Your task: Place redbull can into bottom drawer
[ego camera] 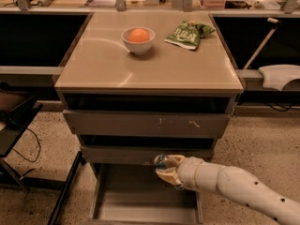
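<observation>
The bottom drawer [140, 205] is pulled open below the cabinet, its grey floor showing. My gripper [165, 168] reaches in from the lower right and hangs over the drawer's back right part, just under the middle drawer front. It is shut on the redbull can [161, 162], of which only a shiny blue-silver end shows between the fingers.
A white bowl [138, 40] with an orange in it and a green snack bag [188, 33] lie on the cabinet top [150, 64]. The two upper drawers [147, 123] are closed. A dark cart [14, 121] stands at the left, a white object [280, 76] at the right.
</observation>
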Tool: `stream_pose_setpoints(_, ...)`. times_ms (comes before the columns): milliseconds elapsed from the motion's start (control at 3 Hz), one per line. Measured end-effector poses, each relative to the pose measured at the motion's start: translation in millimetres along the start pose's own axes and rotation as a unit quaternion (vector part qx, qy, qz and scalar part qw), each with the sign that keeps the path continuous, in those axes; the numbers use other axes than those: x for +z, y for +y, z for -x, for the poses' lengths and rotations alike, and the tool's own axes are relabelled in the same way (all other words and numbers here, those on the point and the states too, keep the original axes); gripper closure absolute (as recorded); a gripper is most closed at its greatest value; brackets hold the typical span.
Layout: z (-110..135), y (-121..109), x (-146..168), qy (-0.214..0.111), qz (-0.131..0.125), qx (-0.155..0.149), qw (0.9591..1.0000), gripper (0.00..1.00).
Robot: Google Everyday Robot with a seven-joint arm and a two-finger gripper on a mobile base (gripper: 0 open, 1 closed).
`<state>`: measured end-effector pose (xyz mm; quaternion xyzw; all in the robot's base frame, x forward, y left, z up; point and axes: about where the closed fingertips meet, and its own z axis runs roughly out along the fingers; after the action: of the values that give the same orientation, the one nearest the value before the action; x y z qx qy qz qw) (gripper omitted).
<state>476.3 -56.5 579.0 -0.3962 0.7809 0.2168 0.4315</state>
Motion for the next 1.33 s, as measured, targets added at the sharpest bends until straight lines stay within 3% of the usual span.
stream_pose_setpoints(333,-27,10,21,-0.012,0.023,0.012,0.9996,1.0)
stream_pose_setpoints(667,-27,10,21,-0.012,0.023,0.012,0.9996,1.0)
stream_pose_setpoints(1000,-46,17,35,-0.034,0.035,0.035,0.9982,1.0)
stream_pose_setpoints(1333,-91,7,62,-0.062,0.045,0.066,0.9949,1.0)
